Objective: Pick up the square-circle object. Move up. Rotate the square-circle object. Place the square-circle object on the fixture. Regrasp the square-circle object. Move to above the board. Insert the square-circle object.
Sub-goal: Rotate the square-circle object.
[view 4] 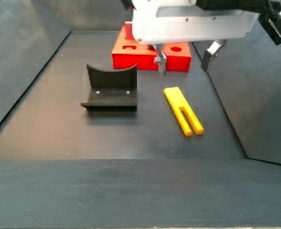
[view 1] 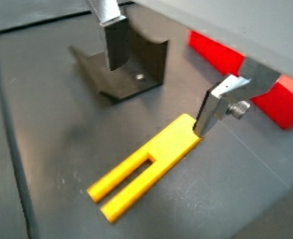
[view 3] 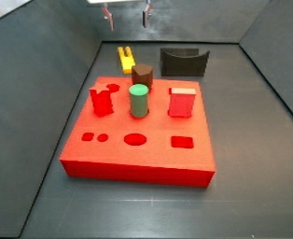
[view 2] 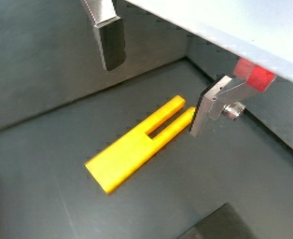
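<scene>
The square-circle object [view 1: 146,168] lies flat on the dark floor, a slim yellow peg with a slot cut into one end; in a side view it [view 4: 183,109] sits beside the fixture [view 4: 109,88], apart from it, and short of the board [view 4: 136,50]; nothing touches it.

The gripper [view 1: 161,70] hangs above the peg with its jaws wide apart and nothing between them; in one wrist view one silver finger [view 2: 213,105] stands just over the peg's solid end, while the other finger [view 2: 108,35] is off toward the fixture [view 1: 120,67]; whether the nearer pad touches the peg I cannot tell.

So the step in hand reads as the first, the pick-up, not yet made; the peg is ungrasped and the fixture's U-shaped cut-out is empty.

In a side view the board [view 3: 139,157] already carries upright pieces: a green cylinder [view 3: 138,100], a brown peg [view 3: 143,76] and red blocks; the yellow peg [view 3: 127,58] shows behind them, near the fixture [view 3: 184,62].

The next move, as I judge it, calls for centring the jaws across the peg's narrow width, coming down until the pads flank its sides, then closing; as they stand now, the fingers seem offset to one end; a grip there may let the peg tilt on the lift.
</scene>
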You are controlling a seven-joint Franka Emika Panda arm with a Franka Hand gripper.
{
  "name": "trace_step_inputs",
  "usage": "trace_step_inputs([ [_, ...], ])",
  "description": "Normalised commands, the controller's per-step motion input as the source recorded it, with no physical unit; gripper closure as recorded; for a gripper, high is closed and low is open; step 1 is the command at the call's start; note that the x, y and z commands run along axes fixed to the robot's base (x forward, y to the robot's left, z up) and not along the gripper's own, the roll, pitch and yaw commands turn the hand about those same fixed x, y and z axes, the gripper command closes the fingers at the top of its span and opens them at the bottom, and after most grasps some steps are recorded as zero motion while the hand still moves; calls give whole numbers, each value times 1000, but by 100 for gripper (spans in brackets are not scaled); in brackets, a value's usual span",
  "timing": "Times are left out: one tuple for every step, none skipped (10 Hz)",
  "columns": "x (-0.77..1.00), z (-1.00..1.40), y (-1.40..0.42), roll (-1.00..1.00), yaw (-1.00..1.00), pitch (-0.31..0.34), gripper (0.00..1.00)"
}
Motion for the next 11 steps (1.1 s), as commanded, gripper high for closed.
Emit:
trace_step_inputs([
  [27, -100, 0, -2, 1000, -1, 0],
  [24, -75, 1, -2, 1000, -1, 0],
  [24, -54, -1, -3, 1000, -1, 0],
  [25, -52, -1, -3, 1000, -1, 0],
  [26, -48, -1, -3, 1000, -1, 0],
  [26, -45, -1, -3, 1000, -1, 0],
  [27, -43, -1, -3, 1000, -1, 0],
  [27, -43, -1, -3, 1000, -1, 0],
  [27, -42, -1, -3, 1000, -2, 0],
  [27, -41, -1, -4, 1000, -2, 0],
  [27, -41, -1, -4, 1000, -2, 0],
])
